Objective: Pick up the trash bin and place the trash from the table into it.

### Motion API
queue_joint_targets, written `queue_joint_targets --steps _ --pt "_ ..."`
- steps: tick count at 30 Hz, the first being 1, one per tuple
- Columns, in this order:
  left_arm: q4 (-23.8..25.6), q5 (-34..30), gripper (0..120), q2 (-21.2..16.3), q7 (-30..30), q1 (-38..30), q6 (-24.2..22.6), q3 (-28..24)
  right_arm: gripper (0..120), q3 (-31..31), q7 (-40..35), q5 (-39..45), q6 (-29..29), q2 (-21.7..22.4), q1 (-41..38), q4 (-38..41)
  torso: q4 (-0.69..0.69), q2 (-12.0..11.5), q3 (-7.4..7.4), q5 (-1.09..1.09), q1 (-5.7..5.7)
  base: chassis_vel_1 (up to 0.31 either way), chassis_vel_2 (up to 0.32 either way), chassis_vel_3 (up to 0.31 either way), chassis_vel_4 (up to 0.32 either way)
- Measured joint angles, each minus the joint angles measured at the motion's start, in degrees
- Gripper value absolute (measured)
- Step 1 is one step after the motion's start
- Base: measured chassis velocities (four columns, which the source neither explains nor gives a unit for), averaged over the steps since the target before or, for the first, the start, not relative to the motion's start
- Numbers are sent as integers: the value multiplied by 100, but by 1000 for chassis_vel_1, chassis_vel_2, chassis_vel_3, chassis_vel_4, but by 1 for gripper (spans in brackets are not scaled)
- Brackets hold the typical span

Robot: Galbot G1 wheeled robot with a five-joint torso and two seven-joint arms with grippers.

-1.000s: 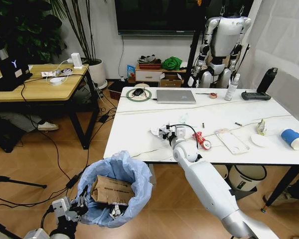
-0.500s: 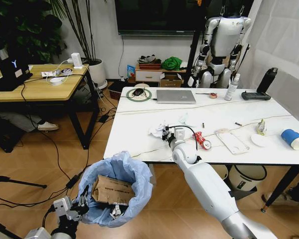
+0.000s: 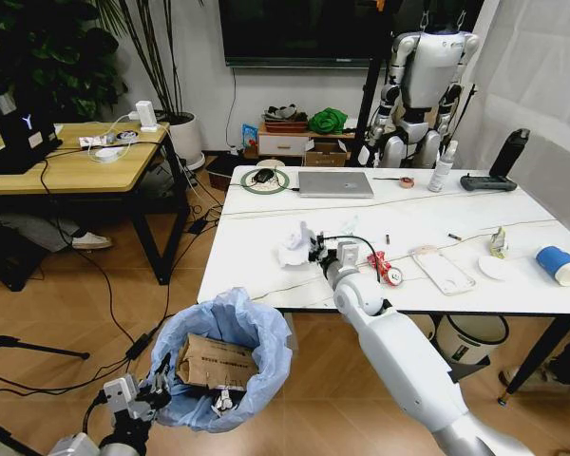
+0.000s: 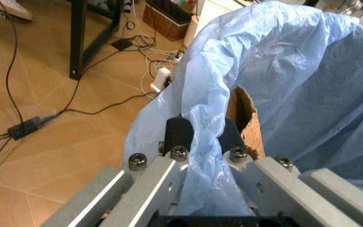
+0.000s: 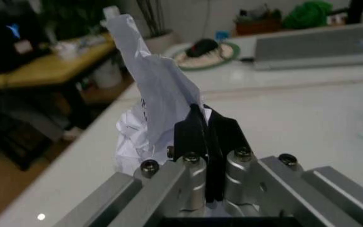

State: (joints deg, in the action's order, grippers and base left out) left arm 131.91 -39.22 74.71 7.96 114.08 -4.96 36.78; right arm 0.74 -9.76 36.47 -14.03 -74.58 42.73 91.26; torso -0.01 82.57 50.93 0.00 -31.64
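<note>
Crumpled white paper now rising clear of the worktop, pinched in the closed fingers of the right gripper; a second ago lying lower and flatter against the marble, just left of those fingers. Seen from the right wrist, standing up as a tall creased sheet above the black pads. Right arm raised higher over the worktop than before.

Trash bin sitting below the worktop's near left corner, unmoved, blue bag puffed around a flattened brown cardboard box. Left gripper holding on at the rim as earlier, fingers clamped over the bag's edge.

Remaining on the worktop, unchanged: crushed red can, clear plastic packaging, blue-and-white paper cup, silver laptop.
</note>
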Motion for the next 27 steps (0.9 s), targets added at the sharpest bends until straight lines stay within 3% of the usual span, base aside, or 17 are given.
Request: queue_joint_targets --steps 5,10,15,23,27 --pt "-9 -27 0 -15 0 5 0 18 0 -227 670 660 656 249 265 985 0 0 0 0 0 0 0 0 0" --pt "15 -61 0 -20 6 10 -8 50 0 -711 1391 1045 1018 847 590 1957 0 0 -1 0 0 0 0 0 0" --pt "77 -112 0 -52 25 34 -34 76 0 -1357 1916 752 1275 1559 978 2438 0 0 -1 1 1 0 0 0 0" --pt "95 -149 0 -41 59 9 -75 90 0 -1923 1974 -76 1424 1928 1457 2585 0 0 -1 0 1 0 0 0 0" --pt "95 -153 0 -30 74 2 -95 79 15 -1948 1872 -373 1409 1917 1634 2625 0 0 0 0 1 0 0 0 0"
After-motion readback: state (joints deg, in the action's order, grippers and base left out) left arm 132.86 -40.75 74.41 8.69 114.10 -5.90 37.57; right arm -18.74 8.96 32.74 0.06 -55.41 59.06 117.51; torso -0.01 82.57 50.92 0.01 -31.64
